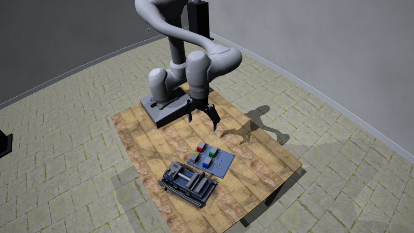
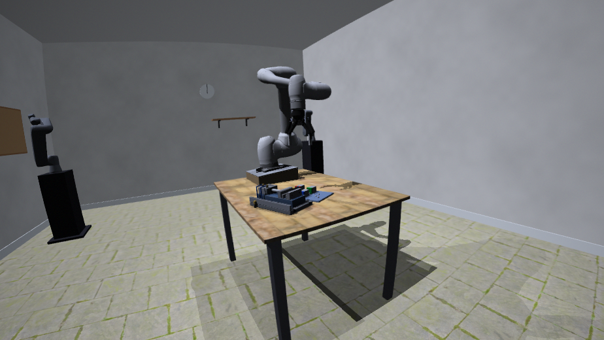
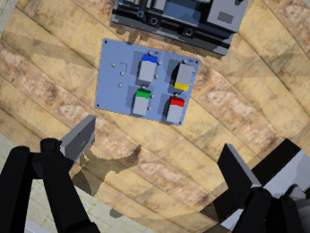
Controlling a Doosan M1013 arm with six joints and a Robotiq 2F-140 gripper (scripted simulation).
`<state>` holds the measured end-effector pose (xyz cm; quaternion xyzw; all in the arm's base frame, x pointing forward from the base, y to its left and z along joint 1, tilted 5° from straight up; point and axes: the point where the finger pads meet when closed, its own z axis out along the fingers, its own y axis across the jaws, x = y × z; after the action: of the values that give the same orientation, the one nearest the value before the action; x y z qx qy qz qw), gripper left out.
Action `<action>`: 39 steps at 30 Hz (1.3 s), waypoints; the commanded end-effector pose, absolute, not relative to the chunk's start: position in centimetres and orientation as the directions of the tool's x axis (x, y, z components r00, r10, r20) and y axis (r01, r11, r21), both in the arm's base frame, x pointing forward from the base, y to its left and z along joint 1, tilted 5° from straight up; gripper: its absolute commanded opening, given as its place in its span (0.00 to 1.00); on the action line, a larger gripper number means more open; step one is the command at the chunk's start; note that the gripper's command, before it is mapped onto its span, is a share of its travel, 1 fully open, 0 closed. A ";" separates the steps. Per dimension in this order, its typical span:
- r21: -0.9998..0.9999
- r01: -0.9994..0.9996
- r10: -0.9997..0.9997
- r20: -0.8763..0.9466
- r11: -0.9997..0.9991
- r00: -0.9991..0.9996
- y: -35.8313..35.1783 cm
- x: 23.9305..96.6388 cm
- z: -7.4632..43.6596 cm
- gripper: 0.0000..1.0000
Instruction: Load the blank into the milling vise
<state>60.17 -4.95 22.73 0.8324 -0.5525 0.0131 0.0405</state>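
The blank with the green end lies on the blue-grey infeed plate, its green end toward the vise. The vise's jaw gap shows no coloured blank. The block without hoses is at the end away from the blue hoses. The work stop is too small to make out surely. My gripper is open and empty, high above the table on the robot-base side of the plate.
Blanks with blue, red and yellow ends stand near the green one, among small pins. The arm's base block is behind the plate.
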 end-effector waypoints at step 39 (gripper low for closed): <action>0.053 -0.921 -0.919 0.066 -0.386 0.389 -4.4 58.2 22.7 1.00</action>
<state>58.19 -4.40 22.70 0.8324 -0.5525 0.0131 0.0405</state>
